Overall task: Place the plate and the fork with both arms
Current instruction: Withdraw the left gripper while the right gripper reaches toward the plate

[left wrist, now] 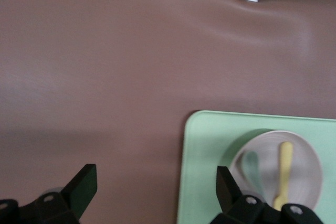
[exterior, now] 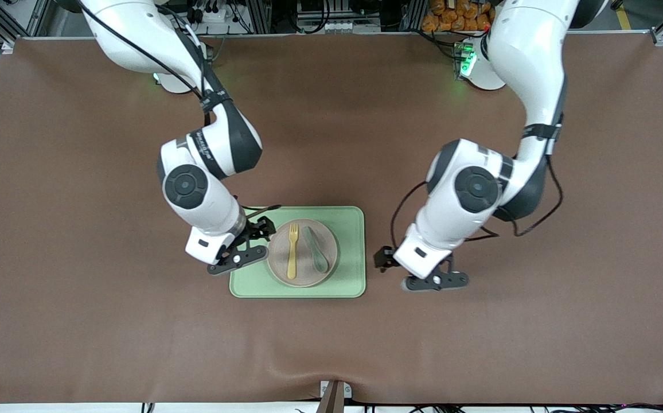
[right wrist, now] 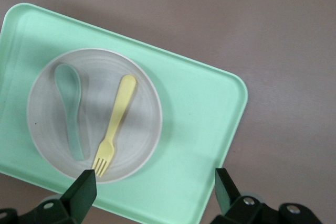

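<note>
Pale beige-pink round plate (exterior: 303, 253) flat on green tray (exterior: 348, 221), pale-yellow fork (exterior: 292, 251) lying in it.

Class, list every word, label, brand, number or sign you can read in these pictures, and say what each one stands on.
Small white lettering on the dark joint band of the right arm: too small and blurred to read.
Plate, fork, spoon, tray and table: no text at all.
</note>
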